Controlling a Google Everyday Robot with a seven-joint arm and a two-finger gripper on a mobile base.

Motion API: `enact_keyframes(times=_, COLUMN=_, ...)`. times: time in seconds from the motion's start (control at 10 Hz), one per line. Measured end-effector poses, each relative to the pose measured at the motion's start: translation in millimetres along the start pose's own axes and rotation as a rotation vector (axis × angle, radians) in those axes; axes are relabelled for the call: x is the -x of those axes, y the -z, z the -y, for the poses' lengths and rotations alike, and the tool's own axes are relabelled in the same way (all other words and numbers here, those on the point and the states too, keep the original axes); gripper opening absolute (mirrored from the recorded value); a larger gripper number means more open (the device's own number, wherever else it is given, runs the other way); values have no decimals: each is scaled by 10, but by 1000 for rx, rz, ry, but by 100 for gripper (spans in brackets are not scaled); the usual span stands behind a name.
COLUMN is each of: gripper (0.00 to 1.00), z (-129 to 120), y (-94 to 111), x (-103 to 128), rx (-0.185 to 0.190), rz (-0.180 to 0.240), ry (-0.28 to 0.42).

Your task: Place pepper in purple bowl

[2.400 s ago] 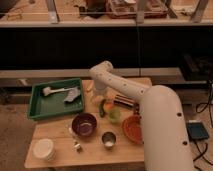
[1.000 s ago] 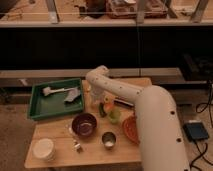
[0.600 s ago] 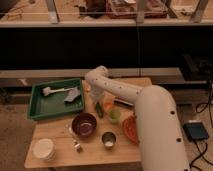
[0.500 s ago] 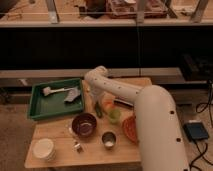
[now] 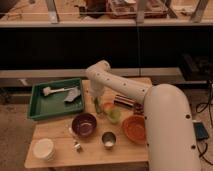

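The pepper point(image 5: 96, 106) is a small dark green sliver held above the wooden table point(image 5: 60, 132), right at the tip of my gripper point(image 5: 97, 101). The gripper points down from the white arm point(image 5: 117, 87), just behind and to the right of the purple bowl point(image 5: 84, 124). The bowl is glossy, dark purple and empty, and sits near the table's front. The pepper is held, and the gripper hides part of it.
A green tray point(image 5: 37, 102) with a brush stands at the left. A small orange item point(image 5: 107, 107) and a pale green cup point(image 5: 115, 115) sit right of the gripper. An orange bowl point(image 5: 134, 128), a metal cup point(image 5: 108, 140) and a white cup point(image 5: 43, 149) stand along the front.
Since 2.4 s ago the arm has swung slightly left and the gripper has closed on the pepper. It is moving now.
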Motion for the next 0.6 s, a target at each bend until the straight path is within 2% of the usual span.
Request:
enact_keyframes(times=0.2, gripper=4, z=35, y=509, x=59, rx=-43, rz=-14, ry=-10)
enact_keyframes(times=0.4, gripper=6, z=57, y=885, x=297, rx=-68, rz=-8, ry=0)
enact_keyframes(times=0.6, gripper=22, z=87, y=1092, x=667, rx=-75, rz=-3, ry=9)
